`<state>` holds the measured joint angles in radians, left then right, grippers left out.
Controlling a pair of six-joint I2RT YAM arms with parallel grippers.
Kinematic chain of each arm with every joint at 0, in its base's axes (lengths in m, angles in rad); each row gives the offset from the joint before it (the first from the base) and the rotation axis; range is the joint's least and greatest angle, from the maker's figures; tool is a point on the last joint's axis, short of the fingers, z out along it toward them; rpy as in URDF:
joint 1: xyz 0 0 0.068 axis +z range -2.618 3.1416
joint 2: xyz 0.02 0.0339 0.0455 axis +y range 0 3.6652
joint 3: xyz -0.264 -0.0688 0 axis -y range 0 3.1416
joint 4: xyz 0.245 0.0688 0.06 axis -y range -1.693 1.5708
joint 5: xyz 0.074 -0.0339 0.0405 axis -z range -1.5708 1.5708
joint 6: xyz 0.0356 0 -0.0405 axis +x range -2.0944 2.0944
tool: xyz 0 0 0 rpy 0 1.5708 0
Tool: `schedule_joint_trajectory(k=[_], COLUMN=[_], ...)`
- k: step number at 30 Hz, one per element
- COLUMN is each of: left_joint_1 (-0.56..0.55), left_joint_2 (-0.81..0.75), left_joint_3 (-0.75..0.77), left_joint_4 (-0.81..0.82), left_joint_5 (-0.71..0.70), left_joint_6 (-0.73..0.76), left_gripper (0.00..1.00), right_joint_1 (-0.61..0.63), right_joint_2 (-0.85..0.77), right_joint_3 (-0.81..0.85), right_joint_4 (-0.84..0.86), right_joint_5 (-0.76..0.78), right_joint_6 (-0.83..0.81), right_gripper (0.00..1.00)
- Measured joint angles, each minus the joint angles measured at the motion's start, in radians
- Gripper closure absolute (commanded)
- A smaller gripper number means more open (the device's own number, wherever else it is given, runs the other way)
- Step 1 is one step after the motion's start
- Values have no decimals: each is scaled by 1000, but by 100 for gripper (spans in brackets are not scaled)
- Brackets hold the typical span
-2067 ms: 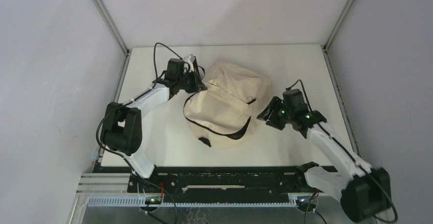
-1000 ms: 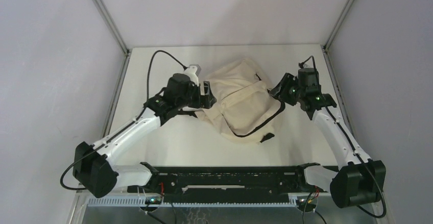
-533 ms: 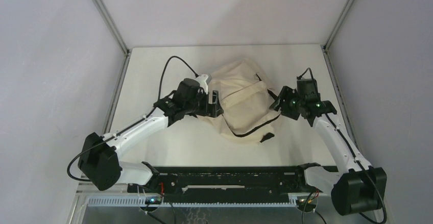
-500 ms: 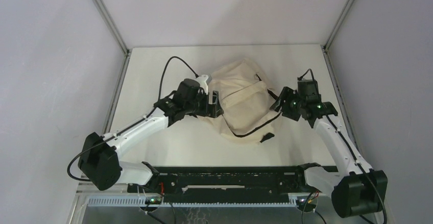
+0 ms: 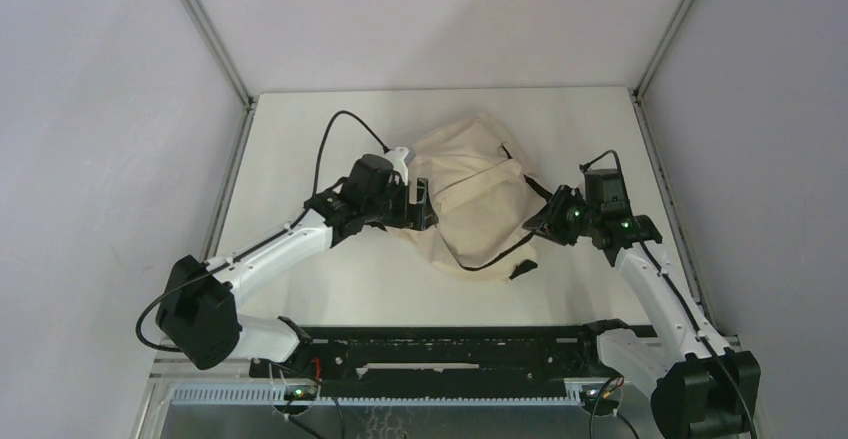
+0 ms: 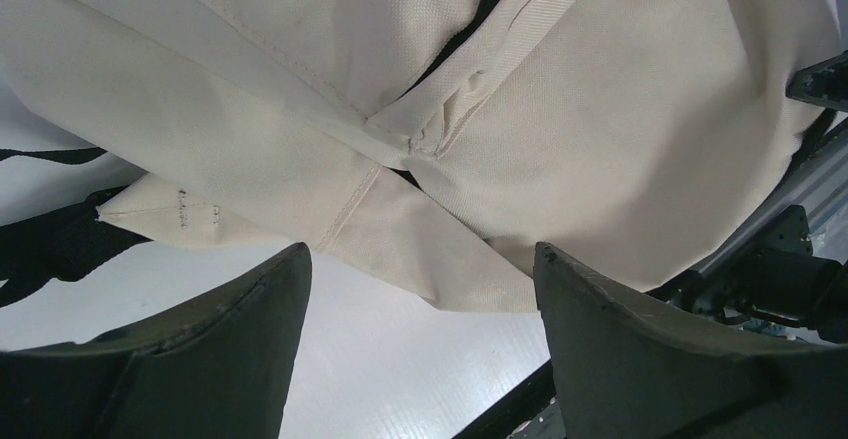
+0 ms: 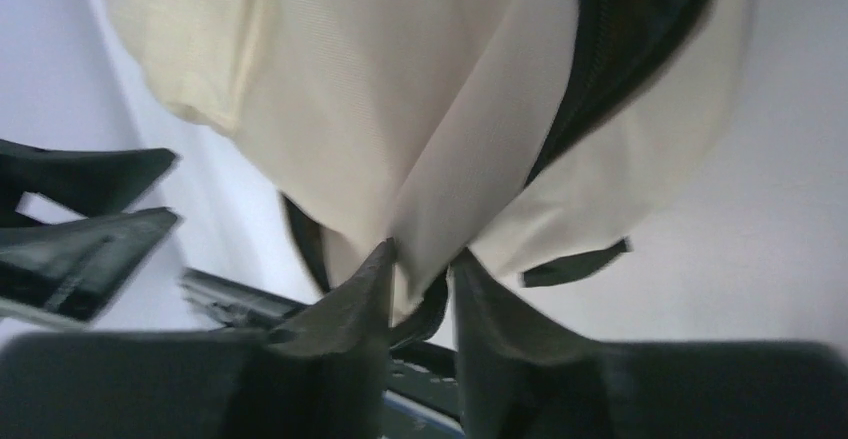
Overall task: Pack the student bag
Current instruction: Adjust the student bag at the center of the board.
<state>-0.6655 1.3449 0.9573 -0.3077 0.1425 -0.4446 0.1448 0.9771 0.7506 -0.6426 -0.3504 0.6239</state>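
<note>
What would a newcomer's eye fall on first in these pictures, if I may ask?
The cream student bag, slumped in the middle of the white table, draws the eye first. The right gripper pinches a fold of the fabric at the bag's right edge. The left gripper stands wide open at the bag's left side, holding nothing.

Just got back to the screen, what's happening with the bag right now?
The bag lies slumped on the table. The right gripper is pinched on a fold of its cream fabric on the bag's right side. The left gripper is open at the bag's left side, holding nothing.
</note>
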Motion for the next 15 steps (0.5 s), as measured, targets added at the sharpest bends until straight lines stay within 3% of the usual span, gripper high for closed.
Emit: schedule_joint_trajectory(k=[3,10,15], left_joint_1=[0,0,0], left_joint_2=[0,0,0], left_joint_3=[0,0,0], left_joint_4=[0,0,0], left_joint_5=[-2,-14,-23], left_joint_6=[0,0,1], left_gripper=[15,15,15], right_joint_1=[0,15,54], right_joint_2=[2,1,2], right_joint_3=[1,118,186], right_joint_4=[49,70,141], right_joint_5=[-53,-110,-134], right_joint_6=[46,87,124], right_gripper=[90,100,100])
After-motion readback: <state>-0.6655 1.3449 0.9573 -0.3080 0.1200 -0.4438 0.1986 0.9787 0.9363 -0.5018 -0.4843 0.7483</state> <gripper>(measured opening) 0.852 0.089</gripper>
